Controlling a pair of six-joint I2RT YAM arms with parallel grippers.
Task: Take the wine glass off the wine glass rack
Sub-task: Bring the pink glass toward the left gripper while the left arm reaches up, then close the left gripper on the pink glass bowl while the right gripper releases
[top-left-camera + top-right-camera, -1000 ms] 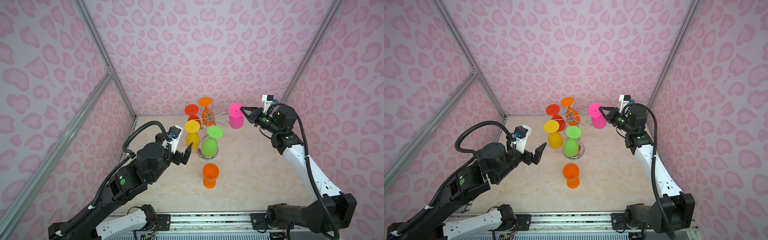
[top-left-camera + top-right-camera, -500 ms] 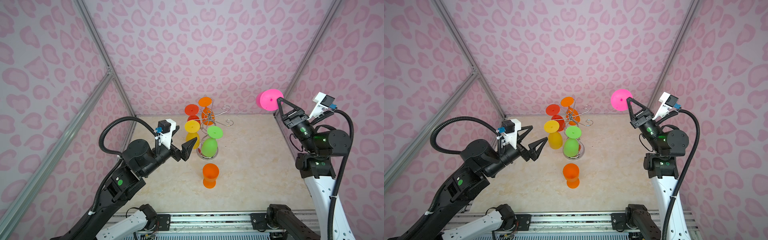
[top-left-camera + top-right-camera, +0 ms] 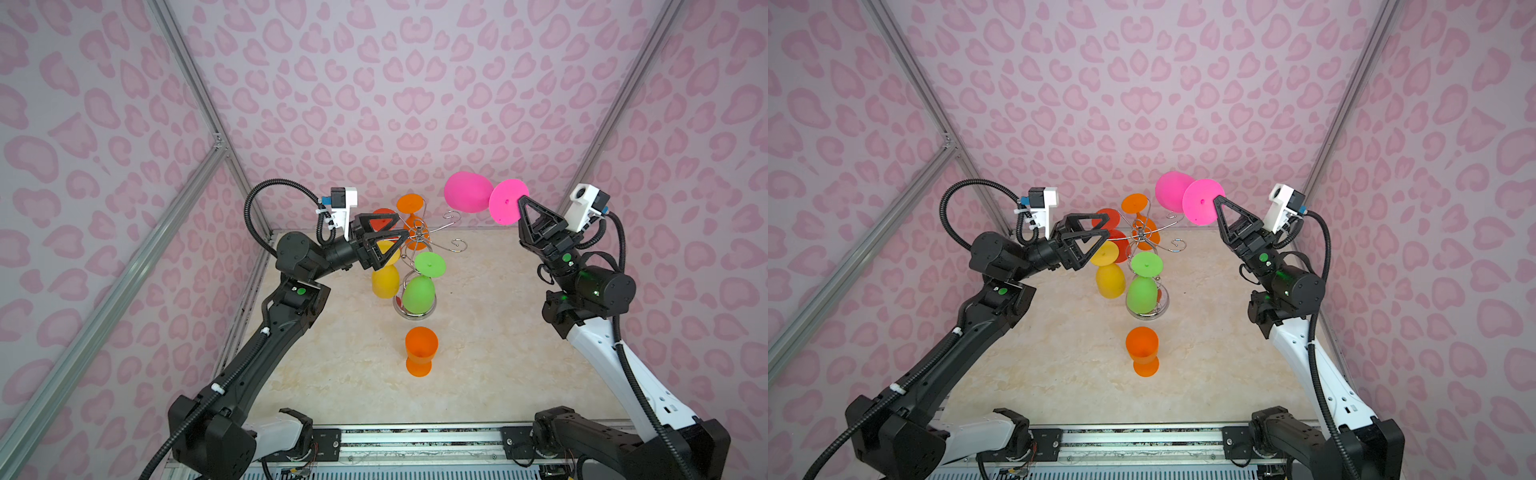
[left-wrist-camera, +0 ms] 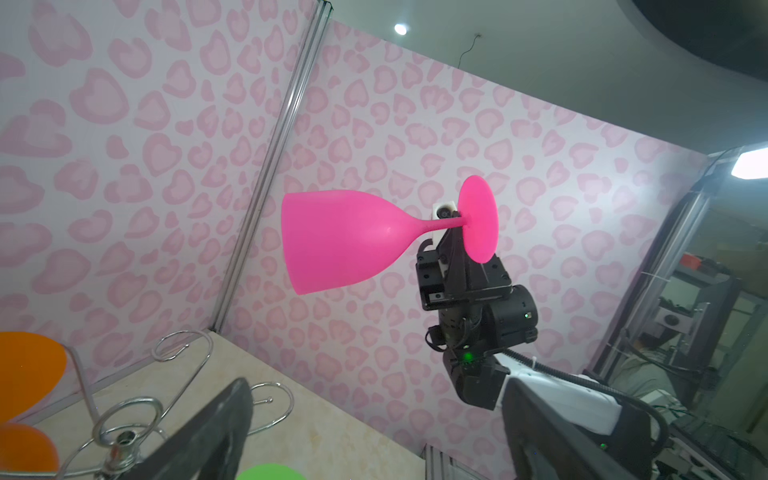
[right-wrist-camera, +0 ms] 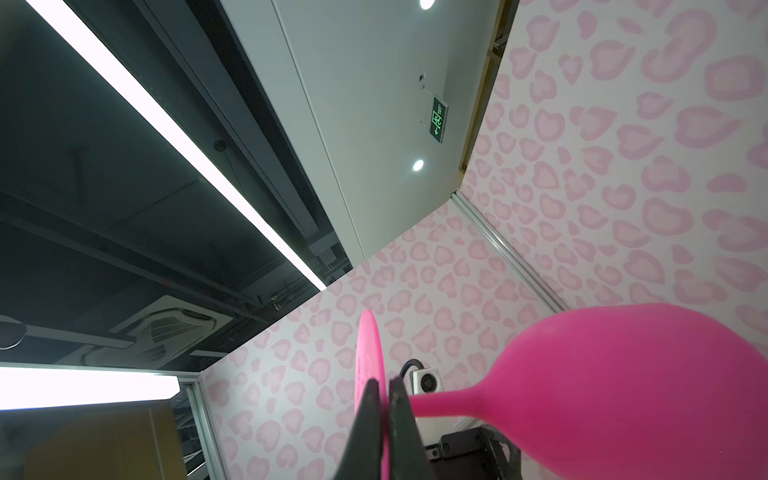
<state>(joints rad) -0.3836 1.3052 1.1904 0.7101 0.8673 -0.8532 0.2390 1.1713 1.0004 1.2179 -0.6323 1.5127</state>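
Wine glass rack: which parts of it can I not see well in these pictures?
Base of the wine glass rack: both top views, mostly behind the green glass.
Red glass: both top views, partly behind the left gripper.
Left wrist view: rack cut off by the picture edge.

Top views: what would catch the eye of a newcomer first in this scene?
The pink wine glass, held sideways high in the air, with the right claw shut on its foot. Near the back, the chrome wine glass rack carries colourful glasses, with the open left claw beside it. An orange glass stands alone in front.
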